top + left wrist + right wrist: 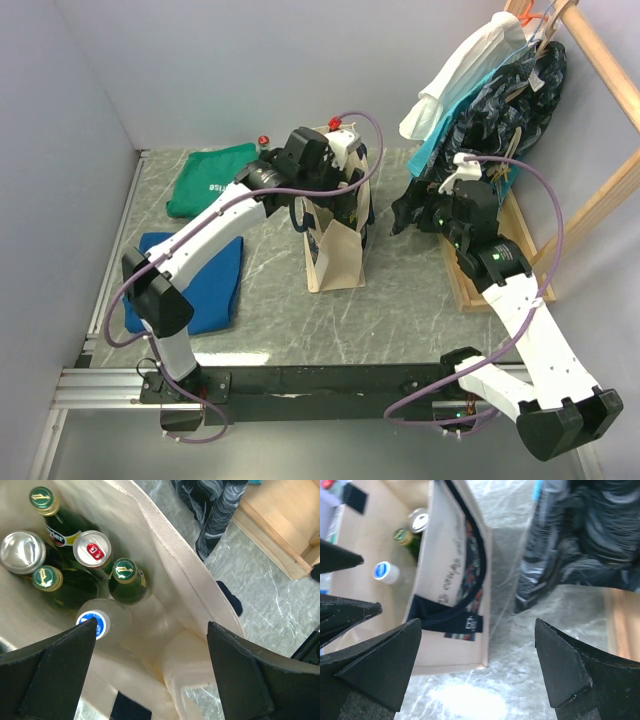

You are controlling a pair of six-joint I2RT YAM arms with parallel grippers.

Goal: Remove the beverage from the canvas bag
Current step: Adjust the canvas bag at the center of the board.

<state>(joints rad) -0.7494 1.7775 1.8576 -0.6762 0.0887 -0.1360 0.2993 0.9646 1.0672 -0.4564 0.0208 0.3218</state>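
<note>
Left gripper [151,624] hangs right over the open mouth of the canvas bag [167,567], its two fingers spread wide with nothing between them. The right gripper [477,622] is just as wide and just as empty, hovering off to the bag's side above its outer wall and the bare tabletop next to it. Underneath everything runs the grey-green marbled table [410,300]. Along its right side stands a wooden rack [600,190] — a white garment [460,65] and a dark patterned one [515,105] are draped over it, the dark one hanging down to the tabletop. The bag stands upright about mid-table, cream, with a navy handle [435,614] drooping down its side. To the left of it lie two folded cloths, a blue one [205,285] nearer the arm bases and a green one [210,180] further back. Down inside the bag the drinks stand packed together: three green glass bottles [124,582] with green caps, a clear bottle [112,620] whose blue cap sits right at one fingertip of the left gripper, a plain silver can [22,552], and a can with a red tab [92,548].
</note>
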